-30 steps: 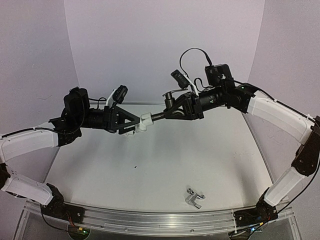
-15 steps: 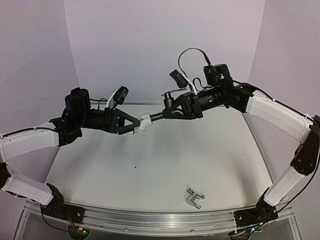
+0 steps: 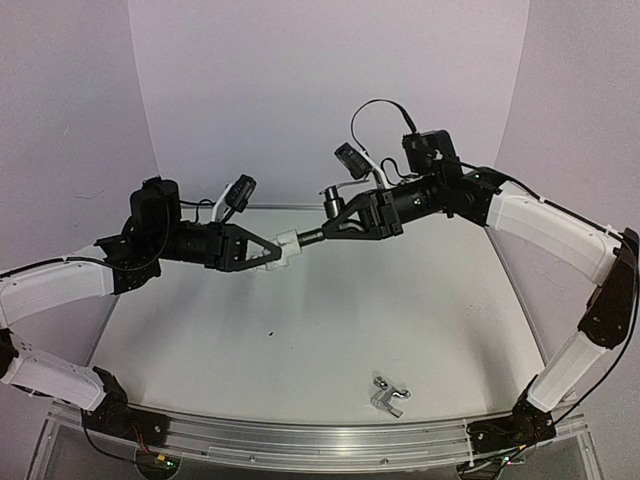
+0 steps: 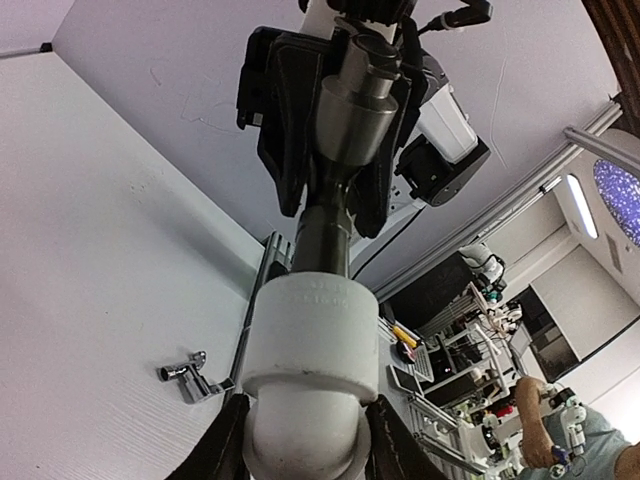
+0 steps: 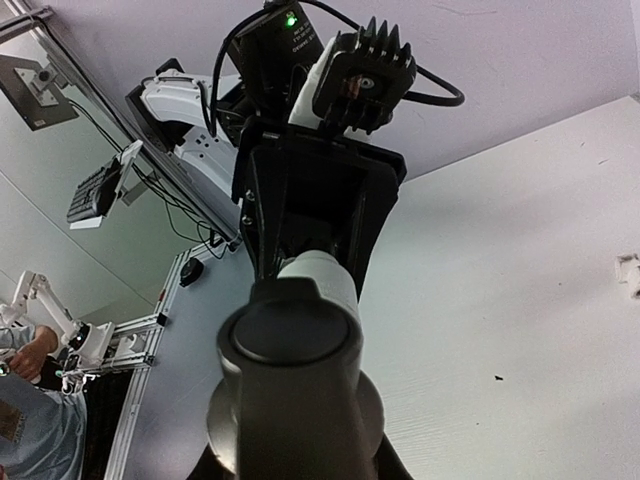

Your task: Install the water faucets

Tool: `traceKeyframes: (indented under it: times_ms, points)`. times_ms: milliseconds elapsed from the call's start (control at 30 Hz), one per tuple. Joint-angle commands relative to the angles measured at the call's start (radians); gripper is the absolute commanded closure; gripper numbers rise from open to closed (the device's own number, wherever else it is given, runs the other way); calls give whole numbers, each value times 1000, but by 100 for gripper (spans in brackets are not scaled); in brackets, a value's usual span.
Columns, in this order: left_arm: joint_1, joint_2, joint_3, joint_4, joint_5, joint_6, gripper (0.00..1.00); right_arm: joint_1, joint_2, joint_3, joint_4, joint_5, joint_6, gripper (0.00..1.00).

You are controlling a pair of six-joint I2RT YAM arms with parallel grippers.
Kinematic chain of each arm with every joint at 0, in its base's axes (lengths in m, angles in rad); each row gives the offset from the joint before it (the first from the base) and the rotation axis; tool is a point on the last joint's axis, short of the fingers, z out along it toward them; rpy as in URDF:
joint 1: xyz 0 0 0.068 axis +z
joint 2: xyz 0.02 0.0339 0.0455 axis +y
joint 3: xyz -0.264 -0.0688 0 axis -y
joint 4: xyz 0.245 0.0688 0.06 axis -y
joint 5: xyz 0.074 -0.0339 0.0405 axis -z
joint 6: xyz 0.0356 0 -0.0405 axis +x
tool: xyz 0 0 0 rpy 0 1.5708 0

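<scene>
A dark grey faucet [image 3: 322,230] hangs in mid-air above the table's far half, with my right gripper [image 3: 335,225] shut on its body. Its stem enters a white pipe fitting [image 3: 286,243], and my left gripper [image 3: 272,252] is shut on that fitting from the left. In the left wrist view the white fitting [image 4: 310,350] fills the bottom between my dark fingers [image 4: 232,445], and the dark faucet [image 4: 345,130] runs up into the right gripper. The right wrist view has the dark faucet [image 5: 290,390] up close, the white fitting [image 5: 322,272] behind it. A chrome faucet [image 3: 388,395] lies loose on the table.
The chrome faucet [image 4: 190,378] lies near the table's front edge, close to the aluminium rail [image 3: 300,435]. White walls stand behind and at both sides of the table [image 3: 300,330].
The left jaws have closed in on the white fitting. Both grippers and the joined parts have stayed at about the same height, and the dark faucet has shifted a little to the left.
</scene>
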Motion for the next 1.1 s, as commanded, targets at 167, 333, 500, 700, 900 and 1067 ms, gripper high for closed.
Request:
traceKeyframes:
  times_ms: [167, 333, 500, 700, 900, 1067]
  points:
    - [-102, -158, 119, -303, -283, 442, 78, 1, 56, -81, 233, -92, 322, 100]
    - [-209, -191, 140, -453, -530, 729, 77, 0, 29, -267, 579, -126, 632, 100]
    - [-310, -225, 133, -512, -739, 969, 73, -1, 41, -287, 593, -150, 670, 100]
    - [-416, -186, 136, -557, -945, 1145, 75, -2, 66, -274, 603, -194, 707, 100]
    - [-563, -158, 63, -445, -1254, 1336, 69, -3, 71, -287, 603, -199, 710, 100]
    - [-646, -130, 44, -369, -1480, 1461, 49, -30, 75, -255, 601, -192, 696, 100]
